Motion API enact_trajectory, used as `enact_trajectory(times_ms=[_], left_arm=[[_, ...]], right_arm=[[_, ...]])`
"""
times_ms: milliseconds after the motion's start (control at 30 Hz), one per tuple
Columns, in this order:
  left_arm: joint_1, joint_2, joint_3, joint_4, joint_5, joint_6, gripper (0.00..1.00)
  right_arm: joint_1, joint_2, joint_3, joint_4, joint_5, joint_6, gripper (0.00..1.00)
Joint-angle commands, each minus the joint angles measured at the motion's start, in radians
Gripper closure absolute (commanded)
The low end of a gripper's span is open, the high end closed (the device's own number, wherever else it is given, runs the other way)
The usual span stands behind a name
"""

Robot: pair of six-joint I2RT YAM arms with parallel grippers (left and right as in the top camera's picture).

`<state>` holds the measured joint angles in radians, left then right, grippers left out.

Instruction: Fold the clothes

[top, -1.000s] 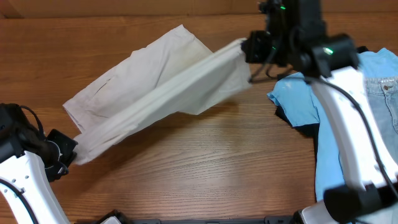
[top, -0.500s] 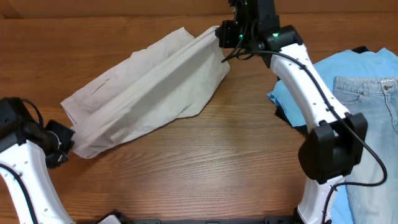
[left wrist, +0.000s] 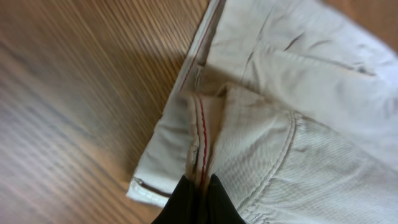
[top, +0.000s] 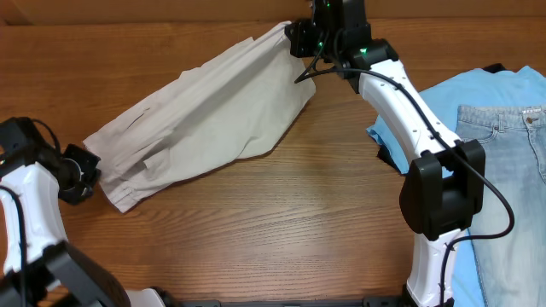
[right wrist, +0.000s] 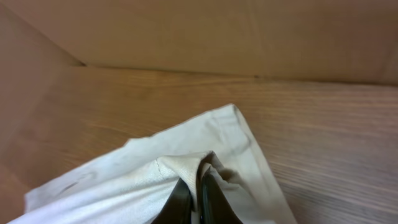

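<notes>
My right arm (top: 397, 98) wears white shells between bulky black joints (top: 442, 194). A thin black cable (top: 508, 205) loops along it, and green lights (top: 360, 51) glow near the wrist. My left arm (top: 34, 209) matches. My fingers (left wrist: 185, 202) are plain black.

We see soft, even light from above, and the overhead view is sharp. The shorts (top: 205, 111) cast a faint shadow on the worktop (top: 281, 230). Our left wrist view blurs the wood, with pale glare.
</notes>
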<state>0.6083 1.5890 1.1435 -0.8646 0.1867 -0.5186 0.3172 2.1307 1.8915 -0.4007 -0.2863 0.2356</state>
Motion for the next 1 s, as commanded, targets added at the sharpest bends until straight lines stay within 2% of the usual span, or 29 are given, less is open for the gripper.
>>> enact_trajectory(times_ms=[0,367,400,433,467,500,533,567,600,633,700,733,900,933,967], left_arm=[[0.011,0.076,-0.011,-0.002,-0.115,-0.006,0.96],[0.0,0.137,-0.011,0.062,-0.115,-0.014,0.95],[-0.001,0.137,-0.011,0.066,-0.115,-0.014,0.92],[-0.001,0.137,-0.011,0.068,-0.114,-0.015,0.89],[-0.001,0.137,-0.011,0.068,-0.114,-0.02,0.84],[-0.001,0.137,-0.011,0.069,-0.114,-0.021,0.81],[-0.001,0.137,-0.011,0.069,-0.114,-0.021,0.75],[-0.001,0.137,-0.011,0.069,-0.114,-0.021,0.64],[-0.001,0.137,-0.011,0.068,-0.11,-0.02,0.43],[-0.001,0.137,-0.011,0.066,-0.103,-0.019,0.28],[-0.001,0.137,-0.011,0.066,-0.07,0.011,0.06],[0.001,0.137,-0.006,0.065,-0.046,0.032,0.0],[0.023,0.136,0.098,0.022,0.094,0.159,0.0],[0.023,0.136,0.127,0.007,0.126,0.183,0.06],[0.023,0.136,0.153,-0.002,0.168,0.212,0.19]], right_arm=[[-0.047,0.019,0.013,0.018,0.203,0.004,0.96],[-0.049,0.062,0.013,0.02,0.203,0.006,0.94],[-0.049,0.073,0.013,0.028,0.203,0.011,0.91],[-0.049,0.081,0.013,0.035,0.203,0.019,0.79],[-0.049,0.091,0.013,0.047,0.203,0.019,0.55],[-0.049,0.098,0.013,0.055,0.204,0.018,0.47],[-0.051,0.103,0.013,0.065,0.203,0.004,0.44],[-0.055,0.103,0.013,0.072,0.203,-0.01,0.36],[-0.06,0.103,0.013,0.076,0.201,-0.03,0.27],[-0.065,0.1,0.016,0.074,0.197,-0.052,0.15],[-0.075,0.088,0.023,0.045,0.188,-0.084,0.09],[-0.08,0.078,0.023,0.021,0.188,-0.088,0.07],[-0.101,0.051,0.023,-0.159,0.188,-0.088,0.07],[-0.104,0.051,0.023,-0.197,0.188,-0.088,0.07],[-0.106,0.052,0.023,-0.235,0.188,-0.088,0.07]])
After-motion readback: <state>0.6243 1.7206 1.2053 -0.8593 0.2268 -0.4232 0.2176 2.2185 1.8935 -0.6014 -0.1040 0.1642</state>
